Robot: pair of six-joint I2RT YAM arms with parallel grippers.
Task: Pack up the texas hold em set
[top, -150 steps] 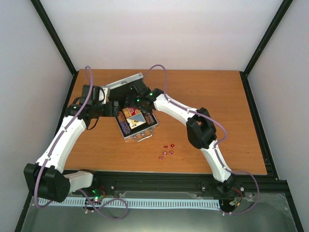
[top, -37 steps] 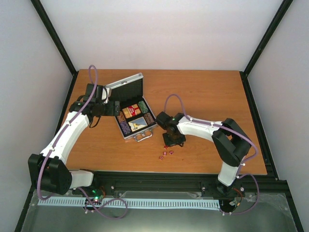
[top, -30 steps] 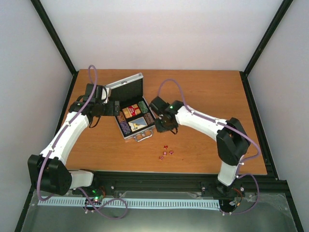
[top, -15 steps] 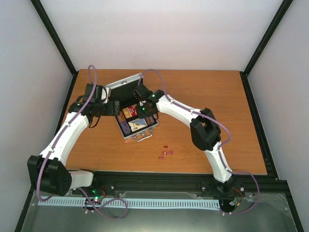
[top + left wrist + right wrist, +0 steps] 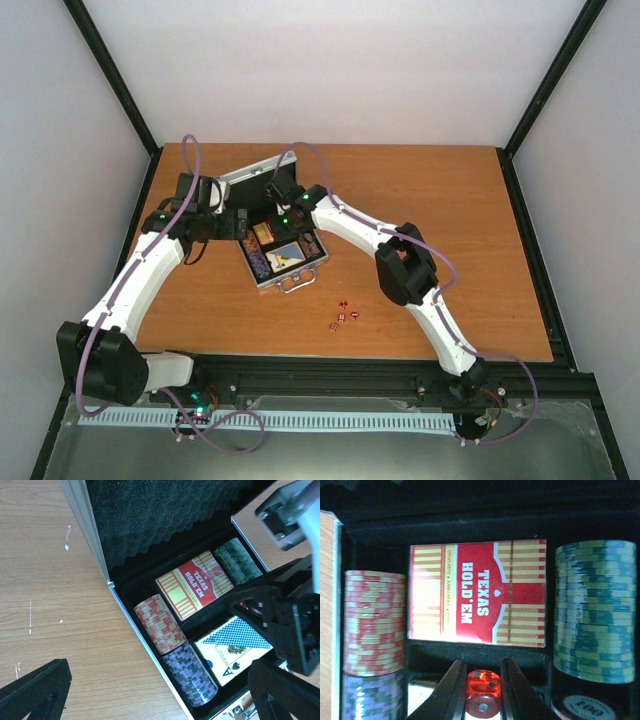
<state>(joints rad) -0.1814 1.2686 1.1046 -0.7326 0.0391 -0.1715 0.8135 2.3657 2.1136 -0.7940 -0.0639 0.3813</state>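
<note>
Hold em set nearly packed. From above, its case lies open at 10 o'clock on the bench. The right fingers, a second ago beside the loose dice at the case's 5 o'clock, now hang over it. Left wrist: the left fingers are spread wide and empty. Right wrist: the right fingers pinch one die at 6 o'clock of the red deck, probably for dropping in.

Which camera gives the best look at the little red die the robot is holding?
The right wrist view: the red die sits large in the right gripper. The left wrist view shows only a red speck at that gripper's tip. In the top view the arm hides it; only the loose dice on the table show.
</note>
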